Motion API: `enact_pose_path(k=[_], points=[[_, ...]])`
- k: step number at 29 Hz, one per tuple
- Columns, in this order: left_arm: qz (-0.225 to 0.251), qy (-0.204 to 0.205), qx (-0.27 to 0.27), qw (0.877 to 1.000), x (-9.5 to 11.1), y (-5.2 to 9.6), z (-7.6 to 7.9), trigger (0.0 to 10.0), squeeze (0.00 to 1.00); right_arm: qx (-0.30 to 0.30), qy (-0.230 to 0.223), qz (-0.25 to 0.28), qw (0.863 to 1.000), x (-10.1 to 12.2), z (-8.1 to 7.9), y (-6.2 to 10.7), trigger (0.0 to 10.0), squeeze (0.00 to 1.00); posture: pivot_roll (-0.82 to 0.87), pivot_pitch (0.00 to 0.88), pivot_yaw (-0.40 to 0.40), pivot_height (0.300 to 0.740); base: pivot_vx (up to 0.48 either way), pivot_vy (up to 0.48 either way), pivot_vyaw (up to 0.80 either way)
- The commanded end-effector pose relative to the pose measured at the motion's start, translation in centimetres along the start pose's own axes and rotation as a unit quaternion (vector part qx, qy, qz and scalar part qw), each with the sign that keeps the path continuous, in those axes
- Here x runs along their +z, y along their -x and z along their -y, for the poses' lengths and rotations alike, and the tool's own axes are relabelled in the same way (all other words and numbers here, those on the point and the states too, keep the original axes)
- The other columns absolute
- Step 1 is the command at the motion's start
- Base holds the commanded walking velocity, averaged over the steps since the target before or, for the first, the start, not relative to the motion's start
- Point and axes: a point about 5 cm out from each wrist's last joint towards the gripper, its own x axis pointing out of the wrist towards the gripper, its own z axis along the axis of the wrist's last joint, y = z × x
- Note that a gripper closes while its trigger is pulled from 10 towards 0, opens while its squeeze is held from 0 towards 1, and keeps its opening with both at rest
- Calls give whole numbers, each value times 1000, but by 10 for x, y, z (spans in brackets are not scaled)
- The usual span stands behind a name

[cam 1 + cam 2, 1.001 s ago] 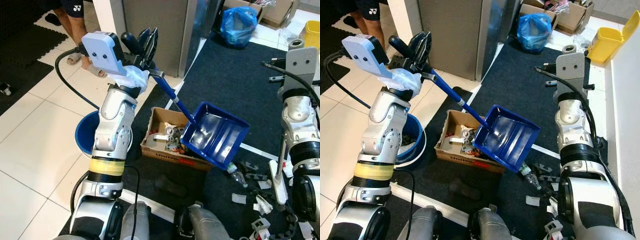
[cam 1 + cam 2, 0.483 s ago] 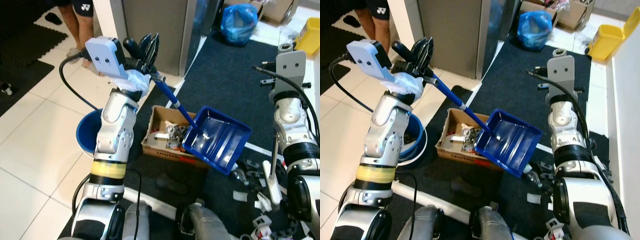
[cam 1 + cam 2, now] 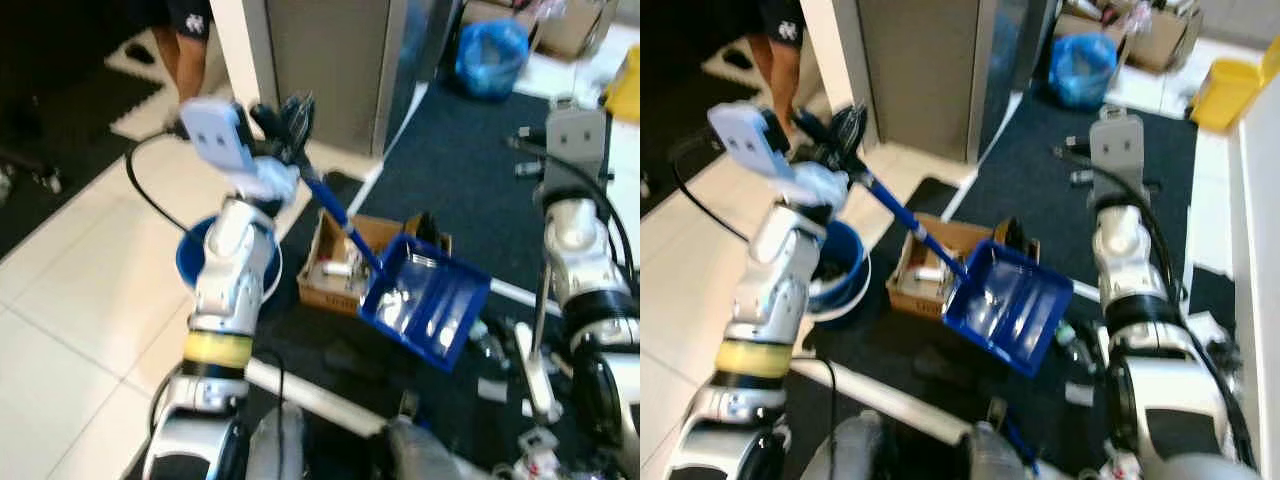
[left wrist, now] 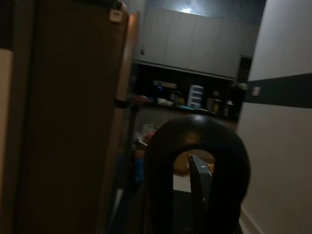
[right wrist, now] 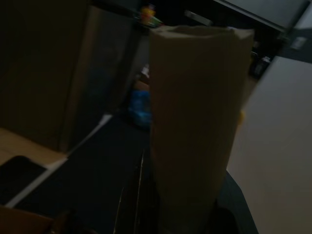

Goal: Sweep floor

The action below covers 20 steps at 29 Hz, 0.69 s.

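The left gripper (image 3: 290, 115) was raised high and clamped on the black grip of the blue dustpan (image 3: 425, 310), whose long blue handle (image 3: 335, 215) ran down and to the right from the fingers. The pan itself hung tilted over the dark carpet (image 3: 470, 160), touching or just past the right edge of a cardboard box (image 3: 340, 275) with scraps in it. A blue bucket (image 3: 190, 265) sat on the white tile floor (image 3: 70, 320) just left of the box, partly behind the left arm. The right gripper (image 5: 190, 122) held a pale, upright handle, seen dimly in the right wrist view. Bits of litter (image 3: 490, 355) lay on the carpet right of the pan. A blue bag (image 3: 492, 55) sat farther back, and a person's leg (image 3: 190, 40) showed at the top left
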Motion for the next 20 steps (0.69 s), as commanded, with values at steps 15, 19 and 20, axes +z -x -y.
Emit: enact_pose_path(k=[15,19,20], points=[[5,12,0,1000,-2,2,1,10000,0,18,14,14,1000,3,-4,0,10000,0,166,31,-57,740,-240,0,0],[2,12,0,1000,-4,5,1,10000,0,25,11,11,1000,1,-7,2,10000,0,166,37,-57,740,-328,0,0],[2,12,0,1000,-4,5,1,10000,0,25,11,11,1000,1,-7,2,10000,0,166,37,-57,740,-319,0,0]])
